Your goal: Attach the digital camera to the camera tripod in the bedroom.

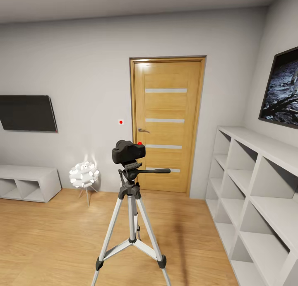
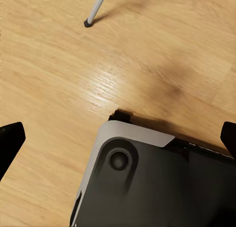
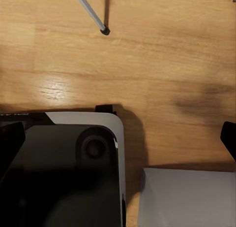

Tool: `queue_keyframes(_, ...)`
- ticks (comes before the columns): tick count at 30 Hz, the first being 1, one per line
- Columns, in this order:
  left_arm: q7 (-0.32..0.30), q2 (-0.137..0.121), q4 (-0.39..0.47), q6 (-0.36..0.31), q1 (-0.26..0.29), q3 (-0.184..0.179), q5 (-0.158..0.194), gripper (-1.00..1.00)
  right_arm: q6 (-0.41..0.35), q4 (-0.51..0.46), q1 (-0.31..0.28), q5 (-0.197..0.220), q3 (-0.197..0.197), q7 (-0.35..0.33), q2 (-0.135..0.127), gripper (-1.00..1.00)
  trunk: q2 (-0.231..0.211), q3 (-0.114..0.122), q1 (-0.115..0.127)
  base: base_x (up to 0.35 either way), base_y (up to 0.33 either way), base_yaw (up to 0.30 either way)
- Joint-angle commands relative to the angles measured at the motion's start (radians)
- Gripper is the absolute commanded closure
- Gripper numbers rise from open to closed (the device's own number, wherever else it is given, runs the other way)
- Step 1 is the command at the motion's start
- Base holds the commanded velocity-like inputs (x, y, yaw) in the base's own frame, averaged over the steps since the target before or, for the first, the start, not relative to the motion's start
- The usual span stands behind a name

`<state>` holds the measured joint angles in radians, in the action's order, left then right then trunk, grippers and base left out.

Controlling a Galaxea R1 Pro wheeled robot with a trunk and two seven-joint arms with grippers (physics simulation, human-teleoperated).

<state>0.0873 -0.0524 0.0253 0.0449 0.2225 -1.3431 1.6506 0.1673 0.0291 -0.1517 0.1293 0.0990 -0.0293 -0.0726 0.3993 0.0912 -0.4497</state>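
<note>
Both grippers, left point(image 2: 118, 138) and right point(image 3: 118, 138), hang wide, empty, over floor, since your camera point(image 1: 128, 151) already sits atop tripod point(image 1: 131, 211).

Room evenly bright, soft flat light, no harsh shadows. Small globe lamp point(image 1: 84, 174) left of the camera tripod point(image 1: 131, 219) glows white, blown out, with a faint halo on the wall behind it. Door point(image 1: 166, 122) shows a mild sheen near its top. Tripod casts a soft dark smear on the plank floor point(image 1: 49, 236) to its right. Wrist views: glossy highlight patches on the floor, diffuse shadow blotches, slightly soft rendering. Straight lines lean toward the head view's edges.
</note>
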Motion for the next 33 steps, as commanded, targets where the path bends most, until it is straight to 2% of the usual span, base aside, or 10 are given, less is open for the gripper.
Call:
queue_keyframes(1, 0.007, -0.001, 0.003, 0.002, 0.000, -0.008, 0.007, -1.00, 0.006, 0.003, -0.001, 0.010, 0.008, -0.003, 0.000, -1.00, 0.001, 0.000, 0.000, 0.000, 0.000, 0.000)
queue_keyframes(33, 0.006, 0.000, 0.003, 0.003, 0.000, -0.009, 0.005, -1.00, 0.006, -0.005, -0.002, 0.007, 0.005, -0.003, -0.003, -1.00, 0.001, 0.007, 0.000, 0.000, 0.000, 0.000)
